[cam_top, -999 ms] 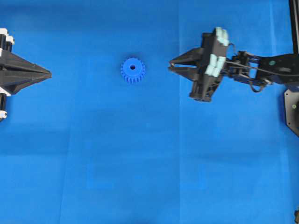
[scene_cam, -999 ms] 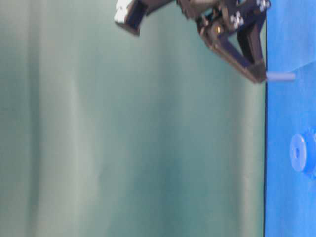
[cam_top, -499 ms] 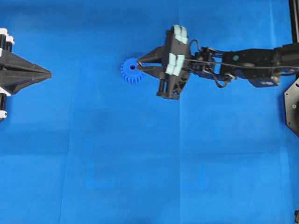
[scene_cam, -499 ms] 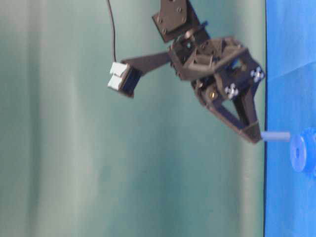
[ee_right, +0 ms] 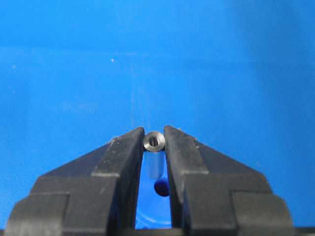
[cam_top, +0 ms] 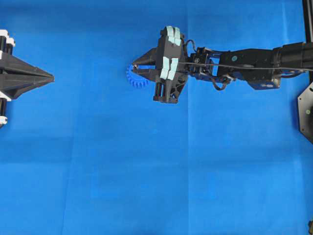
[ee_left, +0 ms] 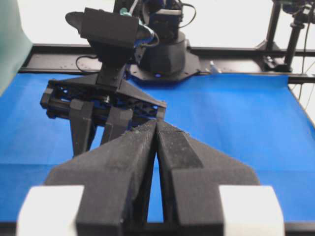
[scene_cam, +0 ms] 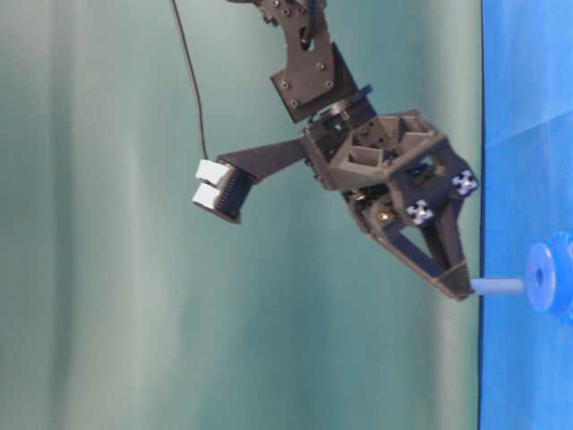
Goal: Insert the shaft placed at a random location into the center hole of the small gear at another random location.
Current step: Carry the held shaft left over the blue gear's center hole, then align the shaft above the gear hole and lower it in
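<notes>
The right gripper [ee_right: 154, 147], fingers clenched on the small silvery metal shaft [ee_right: 154, 142], holds it upright over the bright-blue toothed plastic gear [cam_top: 133, 78], at eleven o'clock on the blue-clothed desk [cam_top: 146, 171]. The shaft's tip meets the hub; the center hole [ee_right: 160, 187] appears still unfilled, so insertion and release remain. The left gripper [ee_left: 156, 130] rests at nine o'clock, fingers together and empty.

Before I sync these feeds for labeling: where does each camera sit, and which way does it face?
Overhead: looks straight down at the cloth; both arms, small gear.
Table-level: side-on, image rotated; right gripper, shaft at gear.
Left wrist: behind the shut left gripper, facing the right arm.
Right wrist: looks down between its fingers at shaft, center hole.
Shared: table-level and right wrist both show the shaft.
</notes>
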